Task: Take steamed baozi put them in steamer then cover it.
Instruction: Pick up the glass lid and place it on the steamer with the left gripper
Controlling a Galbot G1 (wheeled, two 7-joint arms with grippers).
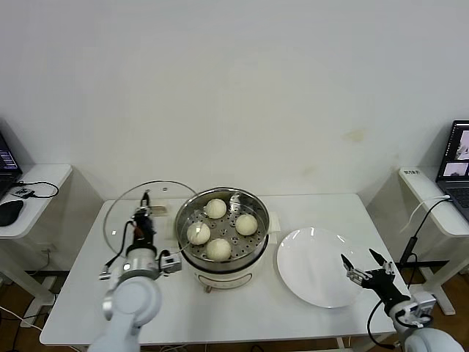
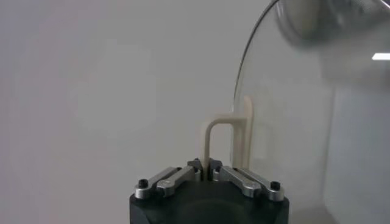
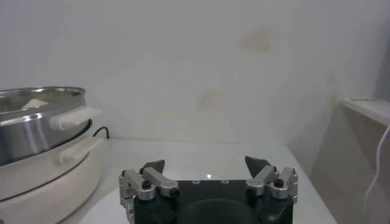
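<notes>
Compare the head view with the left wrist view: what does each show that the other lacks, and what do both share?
Only the head view shows the four steamed baozi in the steamer, the empty white plate and the open right gripper. Only the left wrist view shows the left gripper shut on the cover's cream handle. Both show the glass cover held roughly level.

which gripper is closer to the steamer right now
Left. The left gripper is beside the steamer on its left, shut on the cover by its handle. The right gripper hangs open past the white plate, farther right.
</notes>
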